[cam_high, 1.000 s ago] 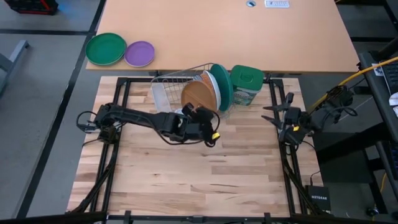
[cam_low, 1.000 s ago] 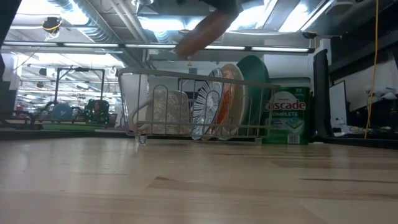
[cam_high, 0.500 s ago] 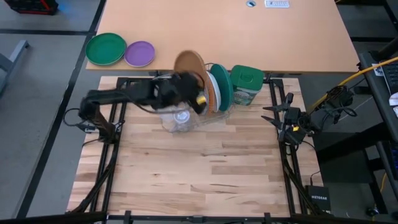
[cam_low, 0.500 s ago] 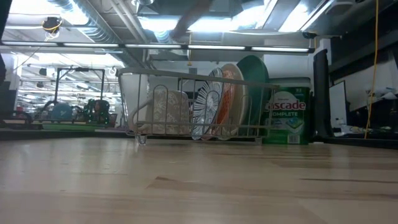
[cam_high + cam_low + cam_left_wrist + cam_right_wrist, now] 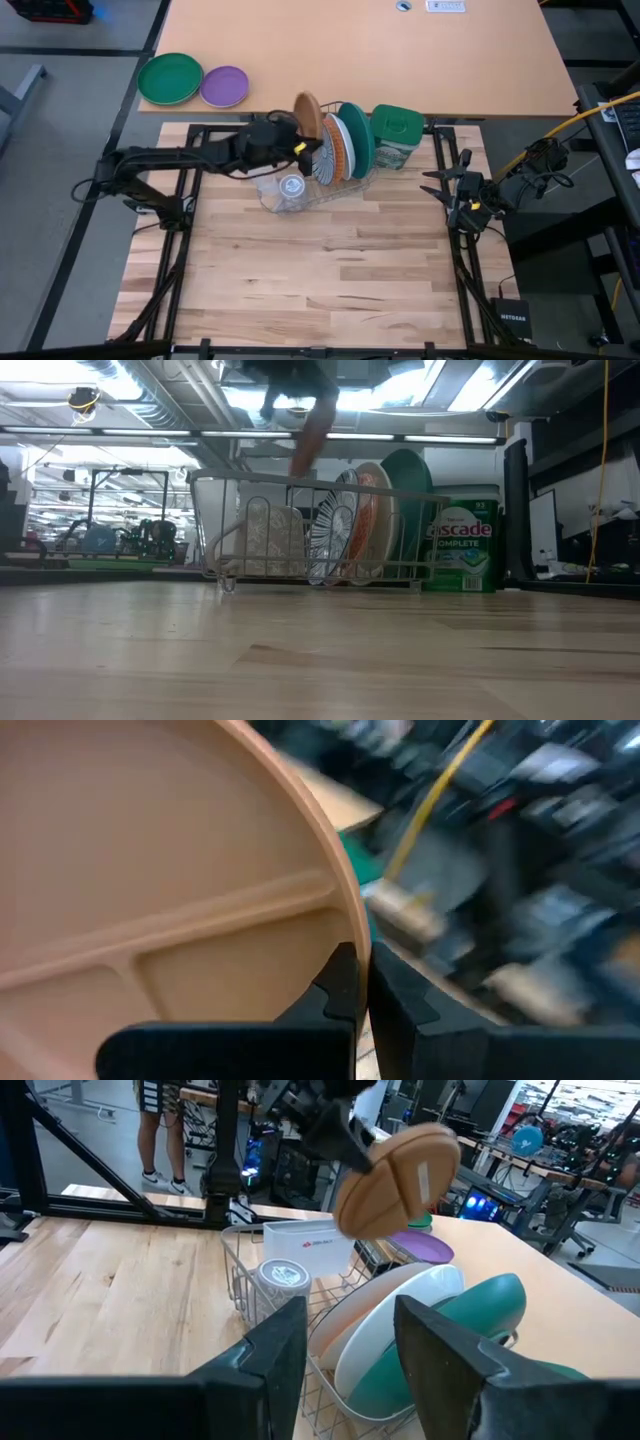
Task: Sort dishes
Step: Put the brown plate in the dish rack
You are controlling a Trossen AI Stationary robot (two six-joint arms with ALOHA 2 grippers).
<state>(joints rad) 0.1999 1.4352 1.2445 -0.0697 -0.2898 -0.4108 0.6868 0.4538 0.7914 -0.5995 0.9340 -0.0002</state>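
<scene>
My left gripper is shut on a brown plate above the left part of the wire dish rack. The plate also shows in the low view and the right wrist view. In the rack stand on edge a striped plate, an orange plate, a white plate and a large teal plate. My right gripper waits open and empty at the table's right side. My left gripper pinches the brown plate's rim between its two fingers, one finger on the plate's ribbed eating face and one on its underside. The plate is lifted clear above the rack's top wire, nearly on edge and tilted.
A green lidded canister stands right of the rack. A clear jar and a white box sit in the rack's near part. A green plate and a purple plate lie on the far table.
My left gripper has gone up and toward the table's far edge and left, from in front of the rack to above it, still shut on the brown plate. The plate has turned from showing its face upward to nearly on edge over the rack.
</scene>
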